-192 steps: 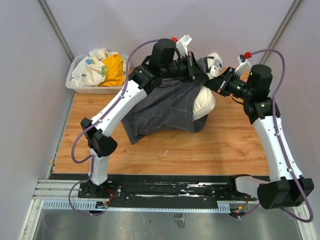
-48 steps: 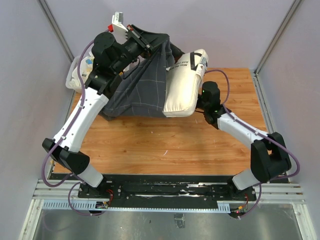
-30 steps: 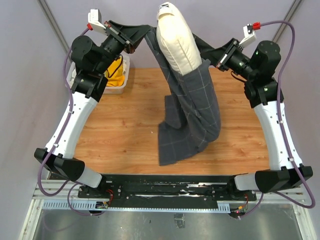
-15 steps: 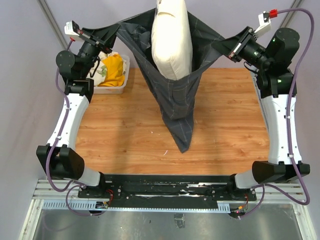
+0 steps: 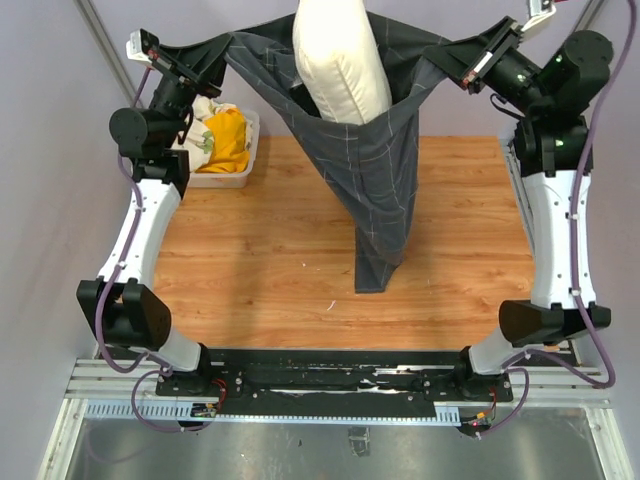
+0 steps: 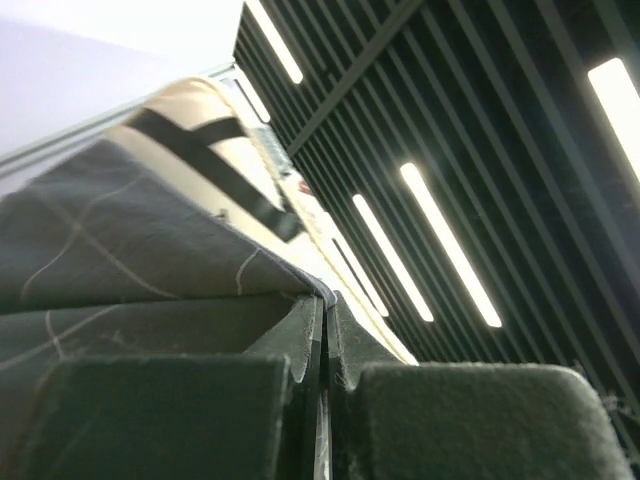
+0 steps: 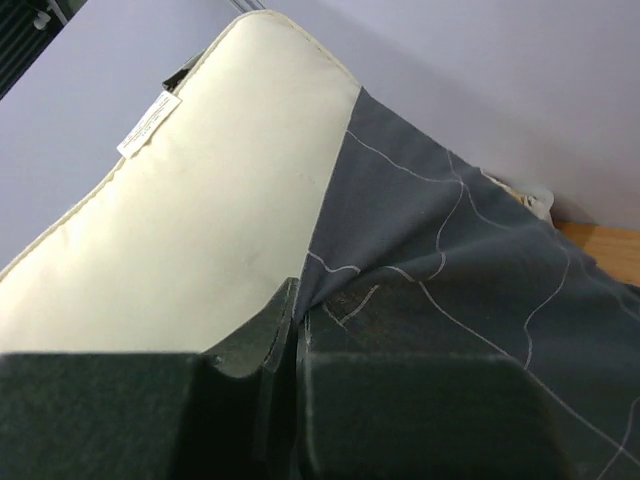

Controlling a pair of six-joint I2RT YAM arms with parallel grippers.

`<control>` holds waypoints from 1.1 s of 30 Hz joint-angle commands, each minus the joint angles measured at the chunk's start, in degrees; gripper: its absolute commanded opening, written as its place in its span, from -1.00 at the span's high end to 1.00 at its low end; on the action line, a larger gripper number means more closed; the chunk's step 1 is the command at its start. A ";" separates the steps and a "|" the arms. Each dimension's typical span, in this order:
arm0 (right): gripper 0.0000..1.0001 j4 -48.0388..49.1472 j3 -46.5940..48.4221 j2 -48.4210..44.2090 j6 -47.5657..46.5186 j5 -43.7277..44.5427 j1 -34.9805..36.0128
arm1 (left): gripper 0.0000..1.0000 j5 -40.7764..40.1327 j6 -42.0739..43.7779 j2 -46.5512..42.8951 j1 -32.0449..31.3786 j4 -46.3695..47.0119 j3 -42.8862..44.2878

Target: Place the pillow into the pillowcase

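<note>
Both arms have lifted and swung wider over the past second, and the pillowcase (image 5: 385, 170) mouth, bunched around the pillow (image 5: 340, 60) a moment ago, now stretches taut between them. The left gripper (image 5: 205, 62) has its fingers pressed together on one corner of the hem, and its wrist view shows the dark cloth clamped in the closed left gripper (image 6: 322, 340). The right gripper (image 5: 462, 58) pinches the opposite corner the same way, with the fold of fabric caught in the tight seam of the right gripper (image 7: 297, 330). Midway between the two pincers the pillow stands on end, its lower part inside the open mouth and its upper part rising above the hem. By this showing the insertion is only partly done, and a shake or further lift looks needed to let it slide down. Below the pincers the sack hangs long and limp, narrowing to a slack tail over the wooden table (image 5: 250, 270). The pillowcase (image 7: 450, 260) is matte charcoal weave crossed by thin pale grid lines. The pillow (image 7: 200, 200) is smooth, plump and cream, with a piped seam and a small sewn label.
</note>
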 commanded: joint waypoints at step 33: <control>0.99 6.65 7.77 7.46 4.92 -2.50 3.52 | 1.00 -2.18 -6.72 7.44 -3.82 6.96 16.66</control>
